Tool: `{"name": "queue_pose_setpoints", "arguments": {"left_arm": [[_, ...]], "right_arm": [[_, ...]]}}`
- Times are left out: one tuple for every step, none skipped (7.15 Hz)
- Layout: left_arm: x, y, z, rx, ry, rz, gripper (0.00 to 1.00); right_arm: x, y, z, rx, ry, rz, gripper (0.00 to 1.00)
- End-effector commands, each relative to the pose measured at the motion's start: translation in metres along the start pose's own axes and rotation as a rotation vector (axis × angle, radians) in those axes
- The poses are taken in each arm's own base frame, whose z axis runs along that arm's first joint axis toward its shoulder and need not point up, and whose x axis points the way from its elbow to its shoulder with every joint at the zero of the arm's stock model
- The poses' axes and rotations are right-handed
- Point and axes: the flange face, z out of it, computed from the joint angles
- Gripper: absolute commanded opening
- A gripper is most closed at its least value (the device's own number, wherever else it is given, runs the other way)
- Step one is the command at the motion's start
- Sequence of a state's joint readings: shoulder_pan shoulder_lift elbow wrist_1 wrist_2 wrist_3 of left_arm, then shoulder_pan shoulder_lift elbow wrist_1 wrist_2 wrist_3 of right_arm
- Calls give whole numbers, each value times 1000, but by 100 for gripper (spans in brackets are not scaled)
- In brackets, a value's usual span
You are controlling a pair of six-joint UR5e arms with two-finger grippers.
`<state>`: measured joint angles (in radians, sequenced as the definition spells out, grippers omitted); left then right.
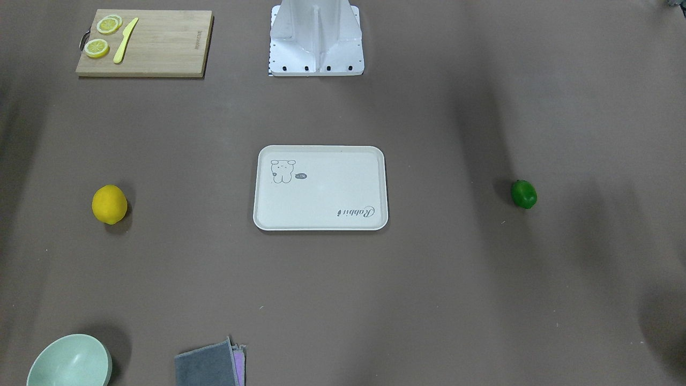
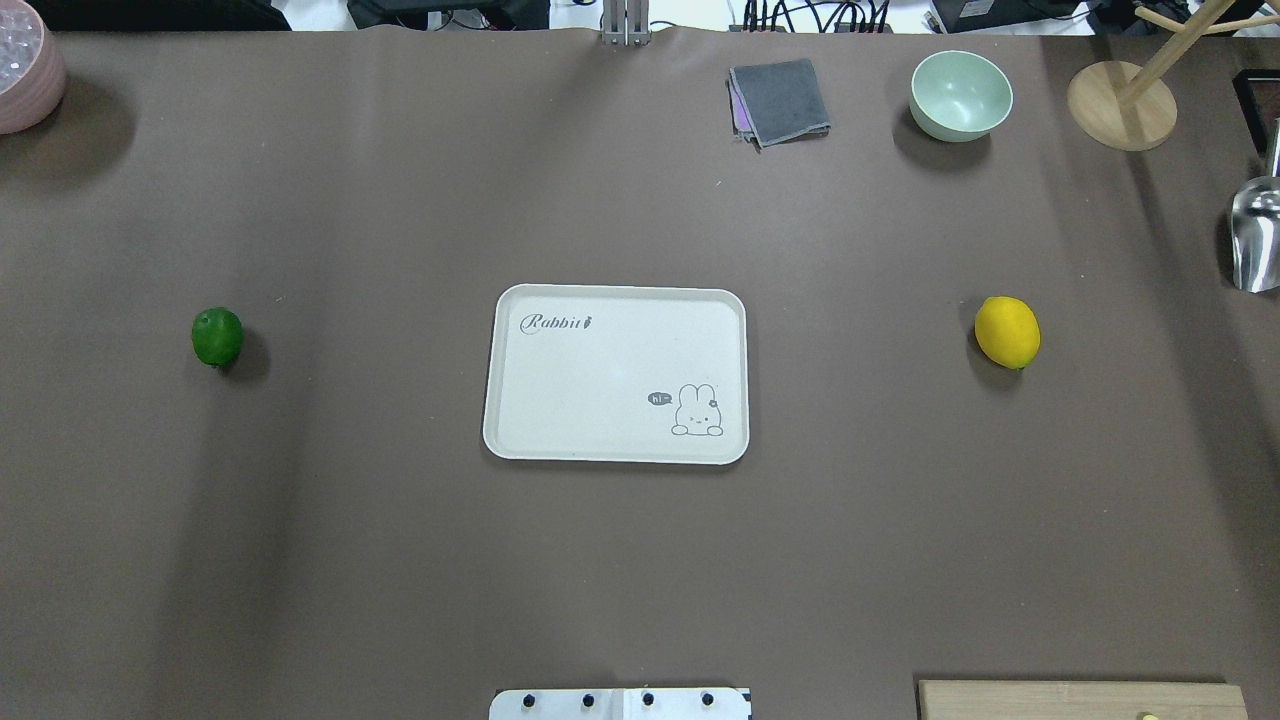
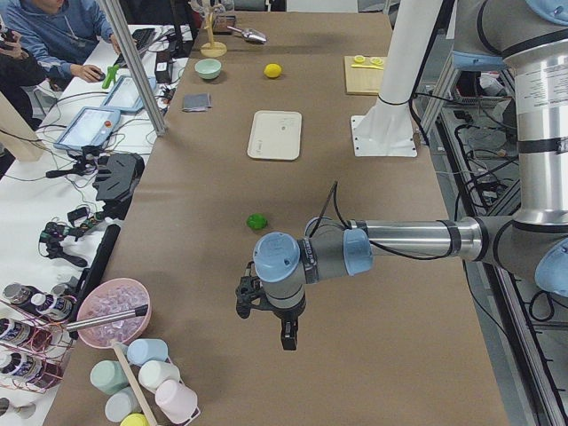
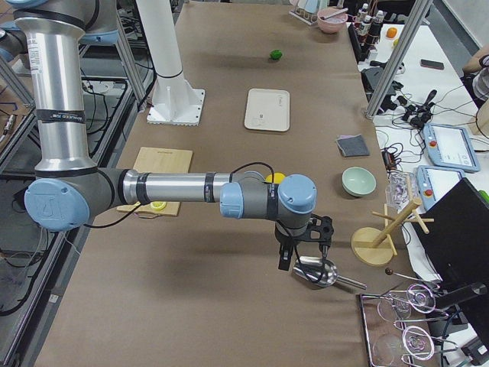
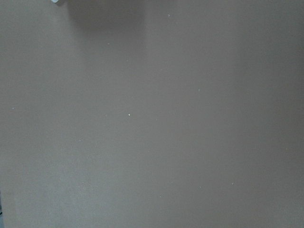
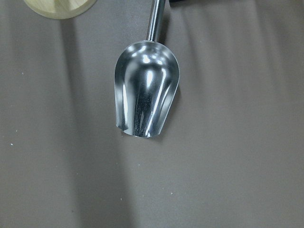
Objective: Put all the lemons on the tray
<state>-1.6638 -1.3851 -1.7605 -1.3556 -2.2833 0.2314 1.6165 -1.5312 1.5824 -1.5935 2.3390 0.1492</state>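
We found the tray (image 2: 600,380) lying flat at the middle of the table (image 2: 640,560), with nothing on it. The green lemon (image 2: 217,336) sat well apart from it toward the table's left end, and the yellow lemon (image 2: 1007,331) well apart toward the right end, both about level with the tray. The left claw (image 3: 247,299) hung above the table near its left end, past the green lemon; it was fully open, and its wrist camera showed only bare table. The right claw (image 4: 304,251) hung near the right end over a metal scoop (image 6: 146,99), and it was fully open too. At the corner by the robot's right side lay a wooden cutting board (image 1: 161,45) carrying lemon slices (image 1: 109,24) and a yellow knife (image 1: 125,40). Along the operators' edge we saw a folded grey cloth (image 2: 782,100), a pale green bowl (image 2: 960,93) and a wooden stand (image 2: 1120,105), with a pink bowl (image 2: 25,75) at the far left corner.
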Motion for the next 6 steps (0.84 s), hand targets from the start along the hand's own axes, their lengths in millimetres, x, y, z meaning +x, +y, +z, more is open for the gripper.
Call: {"name": "queue_pose_setpoints", "arguments": {"left_arm": [[2,0,-1,0,-1,2,98],[2,0,-2,1,0,3,98],[2,-1,-2,1,0,3,98],[3,-2,-4,5,1,4,98],[9,-8,-9,15,0,4,98],[14,-15,-13,21,-3,13,98]], "right_arm": [[2,3,-1,-2,-3,6,100],[2,4,1,-6,-10,11,100],[2,4,0,-5,-10,8,100],[1,2,-1,-2,-8,3,100],[-14,-1,-1,1,-10,-27,100],[-37,0,-2,0,-12,-67,100]]}}
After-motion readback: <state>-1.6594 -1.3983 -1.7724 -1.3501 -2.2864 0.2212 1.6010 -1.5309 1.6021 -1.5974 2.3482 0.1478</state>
